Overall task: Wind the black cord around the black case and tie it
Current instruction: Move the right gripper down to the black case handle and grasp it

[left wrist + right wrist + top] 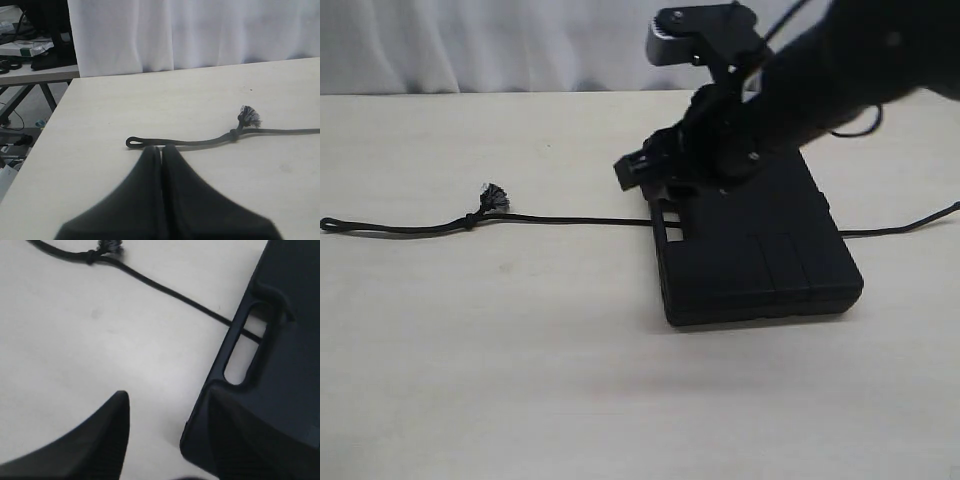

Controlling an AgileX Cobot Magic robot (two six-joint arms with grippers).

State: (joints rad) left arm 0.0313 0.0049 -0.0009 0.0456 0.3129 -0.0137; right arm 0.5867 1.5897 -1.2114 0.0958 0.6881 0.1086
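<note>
The black case lies flat on the table, right of centre. The black cord runs under its handle end and comes out on the right. To the left the cord has a knot and a frayed tuft. My right gripper hovers open over the case's far left corner. In the right wrist view this gripper stands open with nothing between its fingers, one finger over the case, and the cord shows through the handle slot. My left gripper is shut, empty, held well above the table, away from the cord's looped end.
The pale table is backed by a white curtain. In the left wrist view the table's edge drops off to a floor, and a cluttered side bench stands beyond it.
</note>
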